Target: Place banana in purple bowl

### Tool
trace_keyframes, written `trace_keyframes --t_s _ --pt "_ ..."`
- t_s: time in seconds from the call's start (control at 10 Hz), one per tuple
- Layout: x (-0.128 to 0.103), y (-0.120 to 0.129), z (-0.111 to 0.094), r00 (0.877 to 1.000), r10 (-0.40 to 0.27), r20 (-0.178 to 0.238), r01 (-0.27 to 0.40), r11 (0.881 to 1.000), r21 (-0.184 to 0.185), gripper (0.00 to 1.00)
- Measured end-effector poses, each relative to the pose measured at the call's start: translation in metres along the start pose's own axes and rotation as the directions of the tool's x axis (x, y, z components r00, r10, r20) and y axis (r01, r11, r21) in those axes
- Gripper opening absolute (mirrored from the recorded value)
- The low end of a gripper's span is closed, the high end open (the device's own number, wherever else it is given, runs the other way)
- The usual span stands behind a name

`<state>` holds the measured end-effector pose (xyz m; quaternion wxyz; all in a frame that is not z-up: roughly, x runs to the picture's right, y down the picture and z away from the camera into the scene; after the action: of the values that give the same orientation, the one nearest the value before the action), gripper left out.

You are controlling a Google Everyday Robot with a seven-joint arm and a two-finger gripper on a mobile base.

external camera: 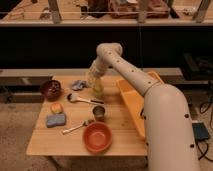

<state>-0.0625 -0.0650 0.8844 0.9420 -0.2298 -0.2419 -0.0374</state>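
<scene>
- End effector [95, 80] was over the far middle of the worktop [50, 141], pointing down, at the end of the white arm [127, 72] that reached in from the near right.
- Could not tell whether the end effector was spread, pressed together or pinching anything; it merged with the item below it.
- Banana [98, 90], pale yellow-green, was directly under the end effector, standing roughly upright and apparently touching it. Could not tell whether its lower end was on the worktop.
- Purple bowl [50, 89] sat at the far left of the worktop, well apart from the banana and left of it. Contents unclear.
- Crumpled bluish item [78, 84] lay between the purple bowl and the banana, just left of the end effector.
- Spoon [82, 99] lay just near of the banana, bowl end to the left.
- Metal cup [99, 111] stood near of that spoon, mid-worktop.
- Second spoon [77, 127] lay near-left of the cup.
- Orange bowl [97, 137] sat at the near edge, larger than the purple bowl.
- Small orange-yellow item [56, 107] and blue sponge [56, 120] were on the left side, the sponge nearer.
- Yellow tray [131, 97] sat on the right side, partly hidden by the arm.
</scene>
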Motion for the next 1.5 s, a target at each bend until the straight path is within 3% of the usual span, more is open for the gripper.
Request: trace_keyframes --t_s 0.2,0.5,1.3,1.5 --pt "0.009 0.008 -0.001 1.000 0.001 0.012 -0.001 1.000 -0.018 0.65" --pt "0.003 0.016 0.022 1.000 -0.003 0.025 0.004 0.999 -0.043 0.65" --pt "0.018 0.004 0.039 1.000 0.000 0.021 0.000 1.000 -0.001 0.64" --pt "0.021 0.005 0.044 1.000 0.003 0.026 -0.002 1.000 -0.007 0.52"
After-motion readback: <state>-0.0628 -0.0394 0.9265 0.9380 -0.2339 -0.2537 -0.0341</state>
